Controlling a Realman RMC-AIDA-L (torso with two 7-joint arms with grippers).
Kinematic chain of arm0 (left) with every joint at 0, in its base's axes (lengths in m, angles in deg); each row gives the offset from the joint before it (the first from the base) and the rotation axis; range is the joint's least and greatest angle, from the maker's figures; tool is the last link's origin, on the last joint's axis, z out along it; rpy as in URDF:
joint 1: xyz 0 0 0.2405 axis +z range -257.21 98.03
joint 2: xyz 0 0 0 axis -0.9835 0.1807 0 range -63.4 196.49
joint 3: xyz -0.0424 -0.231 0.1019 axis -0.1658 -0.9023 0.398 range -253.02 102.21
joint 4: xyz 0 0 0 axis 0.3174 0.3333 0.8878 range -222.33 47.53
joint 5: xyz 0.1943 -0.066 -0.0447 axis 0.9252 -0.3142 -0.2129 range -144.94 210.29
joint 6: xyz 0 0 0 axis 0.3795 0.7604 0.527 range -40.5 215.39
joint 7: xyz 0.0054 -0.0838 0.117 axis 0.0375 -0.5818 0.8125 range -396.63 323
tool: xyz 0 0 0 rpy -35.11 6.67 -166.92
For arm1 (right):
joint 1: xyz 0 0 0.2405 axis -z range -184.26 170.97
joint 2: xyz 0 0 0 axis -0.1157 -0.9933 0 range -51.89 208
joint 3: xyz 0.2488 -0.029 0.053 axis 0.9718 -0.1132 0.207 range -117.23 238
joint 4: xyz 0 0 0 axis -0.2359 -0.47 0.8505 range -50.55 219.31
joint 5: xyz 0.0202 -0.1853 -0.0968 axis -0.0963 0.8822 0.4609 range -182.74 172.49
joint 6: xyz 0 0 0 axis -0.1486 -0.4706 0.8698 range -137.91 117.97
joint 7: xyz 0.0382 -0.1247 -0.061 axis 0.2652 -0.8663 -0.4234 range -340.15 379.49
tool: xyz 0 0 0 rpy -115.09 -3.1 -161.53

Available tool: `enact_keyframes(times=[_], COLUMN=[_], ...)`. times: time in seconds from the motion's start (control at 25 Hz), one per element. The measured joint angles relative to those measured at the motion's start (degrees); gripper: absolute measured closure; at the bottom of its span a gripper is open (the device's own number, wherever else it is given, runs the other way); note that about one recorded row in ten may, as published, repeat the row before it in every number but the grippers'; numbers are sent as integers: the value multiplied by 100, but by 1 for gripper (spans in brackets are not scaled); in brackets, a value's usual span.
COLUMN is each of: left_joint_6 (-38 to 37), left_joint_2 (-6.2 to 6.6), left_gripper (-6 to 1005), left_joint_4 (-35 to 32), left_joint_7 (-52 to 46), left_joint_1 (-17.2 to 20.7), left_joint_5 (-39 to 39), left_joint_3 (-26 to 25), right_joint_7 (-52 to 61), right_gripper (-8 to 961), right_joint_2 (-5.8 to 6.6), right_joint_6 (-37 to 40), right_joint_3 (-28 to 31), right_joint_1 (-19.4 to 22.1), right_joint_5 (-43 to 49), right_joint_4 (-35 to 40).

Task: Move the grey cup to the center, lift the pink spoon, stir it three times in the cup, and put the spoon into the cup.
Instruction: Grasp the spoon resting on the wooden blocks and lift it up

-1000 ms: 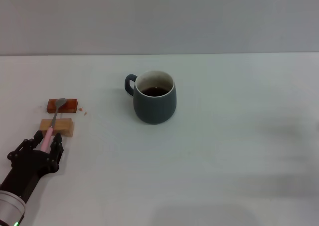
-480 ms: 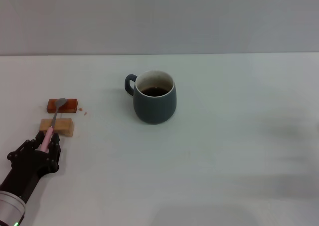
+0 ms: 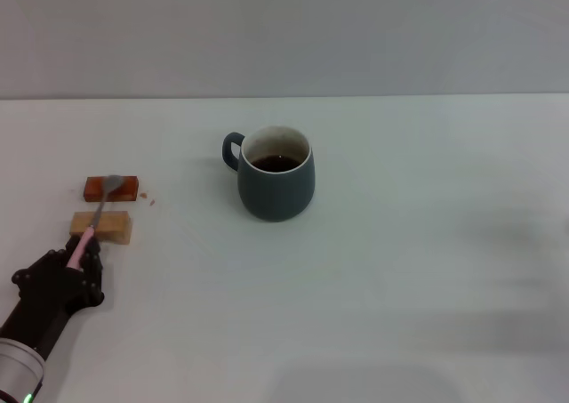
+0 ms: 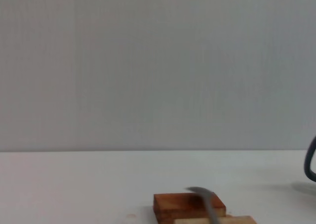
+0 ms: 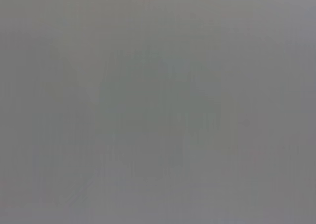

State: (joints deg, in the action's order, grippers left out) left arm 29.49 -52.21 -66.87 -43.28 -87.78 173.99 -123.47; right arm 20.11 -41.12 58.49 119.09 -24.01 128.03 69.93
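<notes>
1. The left gripper [image 3: 82, 250] sits low at the front left corner of the white table [image 3: 400, 270], its black fingers closing around the pink end of the spoon [image 3: 96, 214].
2. The spoon runs from those fingers toward the back of the table, its handle passing over the tan wooden block [image 3: 101, 226] and its silver bowl lying over the red block [image 3: 111, 188].
3. From the head view I cannot tell whether the spoon touches the blocks or is raised just off them; in the left wrist view the spoon [image 4: 207, 204] is a blurred grey streak in front of the red block [image 4: 187, 206], with a sliver of the tan block [image 4: 237, 220] just below it.
4. The two blocks lie side by side near the left edge of the table, the red one behind the tan one, with a narrow gap between them.
5. The grey cup [image 3: 275, 173] stands upright about midway across the table, toward its back edge, well apart from the spoon and blocks.
6. Its handle points toward the left edge, and dark liquid shows inside its pale rim.
7. A dark curve at the edge of the left wrist view is the cup [image 4: 311, 159].
8. The right gripper is out of sight in every view; the right wrist view shows only plain grey.
</notes>
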Motion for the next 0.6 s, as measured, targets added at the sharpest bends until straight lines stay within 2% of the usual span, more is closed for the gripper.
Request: enact_keyframes(times=[0.04, 0.24, 0.6], left_joint_6=[-3, -78, -449], left_joint_2=[-3, -7, 22], left_gripper=[683, 840, 844], left_joint_4=[0, 10, 237], left_joint_7=[22, 40, 178], left_joint_1=[0, -16, 14], left_joint_5=[1, 1, 81], left_joint_3=[-35, -41, 122], right_joint_7=[0, 0, 0], right_gripper=[954, 954, 955], right_joint_2=[0, 0, 0], right_joint_6=[0, 0, 0], right_joint_3=[0, -28, -70], right_joint_1=[-4, -6, 13], right_joint_5=[0, 0, -17], right_joint_4=[-1, -4, 7])
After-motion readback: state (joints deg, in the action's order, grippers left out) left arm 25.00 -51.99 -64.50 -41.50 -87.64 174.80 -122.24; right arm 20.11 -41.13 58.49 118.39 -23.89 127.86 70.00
